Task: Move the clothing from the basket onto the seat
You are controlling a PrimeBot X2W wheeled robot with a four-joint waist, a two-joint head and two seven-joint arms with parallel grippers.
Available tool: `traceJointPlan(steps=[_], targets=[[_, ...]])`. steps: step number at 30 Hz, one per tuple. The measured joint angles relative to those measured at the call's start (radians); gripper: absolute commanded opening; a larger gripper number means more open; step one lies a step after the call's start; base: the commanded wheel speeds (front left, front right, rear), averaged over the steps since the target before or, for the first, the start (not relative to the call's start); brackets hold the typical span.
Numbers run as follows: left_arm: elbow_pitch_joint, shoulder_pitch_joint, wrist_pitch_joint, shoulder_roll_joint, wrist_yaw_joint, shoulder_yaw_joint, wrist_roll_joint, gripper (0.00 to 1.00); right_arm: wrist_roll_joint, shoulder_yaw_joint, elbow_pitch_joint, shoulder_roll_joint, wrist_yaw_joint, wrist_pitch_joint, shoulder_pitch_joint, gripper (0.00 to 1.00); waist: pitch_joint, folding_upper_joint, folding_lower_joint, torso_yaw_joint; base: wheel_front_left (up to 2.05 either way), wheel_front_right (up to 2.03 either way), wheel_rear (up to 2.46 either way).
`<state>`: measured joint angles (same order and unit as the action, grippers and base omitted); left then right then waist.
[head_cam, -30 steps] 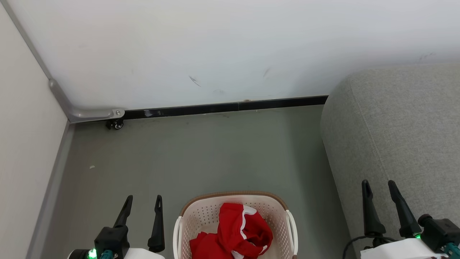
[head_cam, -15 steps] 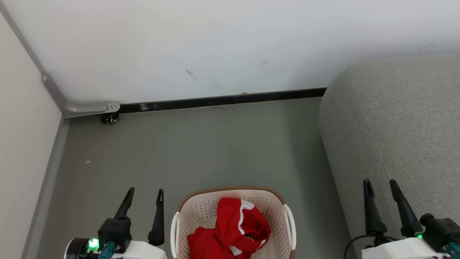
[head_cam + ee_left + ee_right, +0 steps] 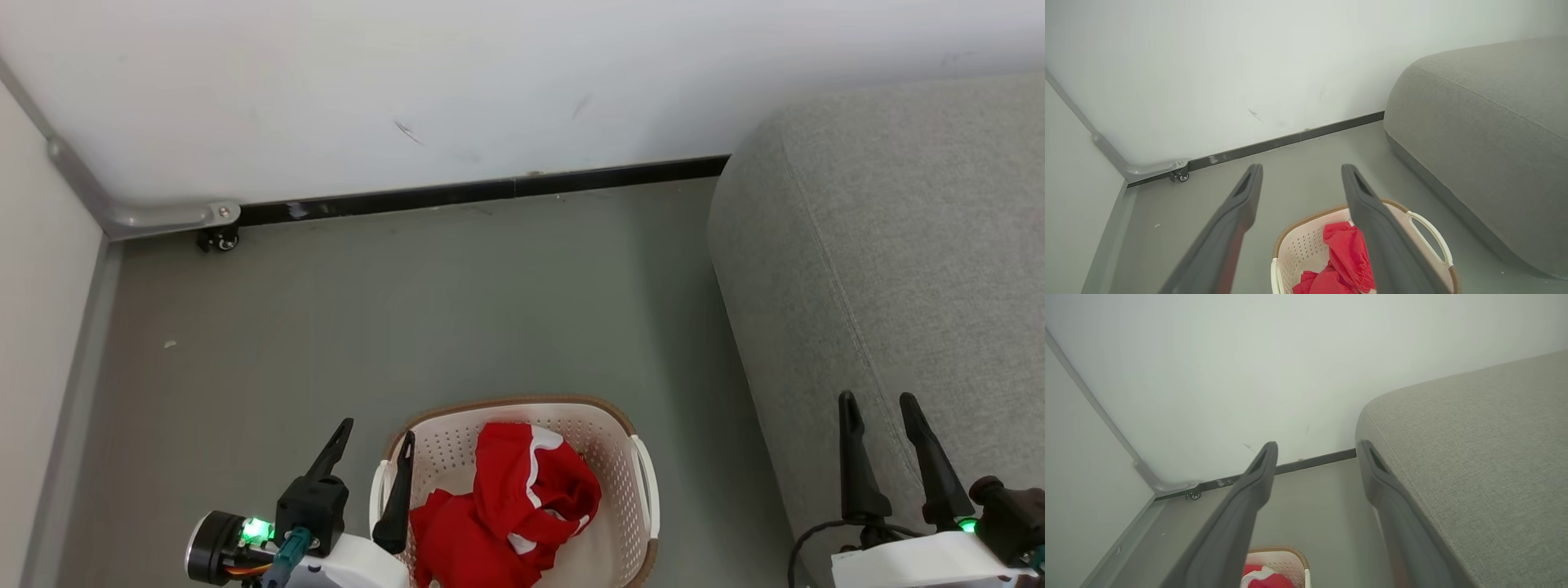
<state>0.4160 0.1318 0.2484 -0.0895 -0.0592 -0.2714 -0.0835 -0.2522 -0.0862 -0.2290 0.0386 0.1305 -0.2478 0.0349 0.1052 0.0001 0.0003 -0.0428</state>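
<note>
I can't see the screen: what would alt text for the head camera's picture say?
Red clothing lies heaped in a cream basket on a grey floor, bottom centre. The left gripper, fingers apart, sits at the basket's left edge; the right gripper, fingers apart, shows over the grey seat at right. A white wall stands behind.

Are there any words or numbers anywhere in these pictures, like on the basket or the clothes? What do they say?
None: no words, numbers or signs can be read.
The basket, the red clothes and the sofa show no writing.
The dark marks on the wall are scuffs, not letters.
The bottom of the basket is mostly covered by the clothes, so any label there is hidden.
</note>
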Motion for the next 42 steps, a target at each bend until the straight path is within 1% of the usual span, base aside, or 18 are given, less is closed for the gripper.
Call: traceJointPlan(steps=[13,15,25,30,42], targets=[[0.097,0.074,0.0,0.0,0.027,-0.048,0.037,1.0,-0.013,-0.024,0.039,0.0,0.0,0.0,-0.037,1.0,0.08,0.0,0.0,-0.058,0.0,0.0,0.0],[0.111,0.088,0.0,0.001,0.042,-0.054,0.042,1.0,-0.013,-0.03,0.043,0.0,0.0,0.0,-0.037,1.0,0.093,0.0,0.0,-0.069,0.0,0.0,0.0],[0.193,0.145,0.004,0.002,0.05,-0.077,0.065,1.0,-0.03,-0.03,0.065,0.0,0.0,0.0,-0.043,1.0,0.157,0.0,0.0,-0.117,0.0,0.0,0.0],[0.235,0.175,0.004,0.001,0.051,-0.079,0.069,1.0,-0.031,-0.026,0.079,0.0,0.0,0.0,-0.071,1.0,0.198,0.0,0.0,-0.142,0.0,0.0,0.0],[0.355,0.243,0.004,-0.003,0.049,-0.084,0.097,1.0,-0.067,0.022,0.106,-0.001,0.0,0.0,-0.129,1.0,0.317,0.0,0.0,-0.199,0.0,0.0,0.0]])
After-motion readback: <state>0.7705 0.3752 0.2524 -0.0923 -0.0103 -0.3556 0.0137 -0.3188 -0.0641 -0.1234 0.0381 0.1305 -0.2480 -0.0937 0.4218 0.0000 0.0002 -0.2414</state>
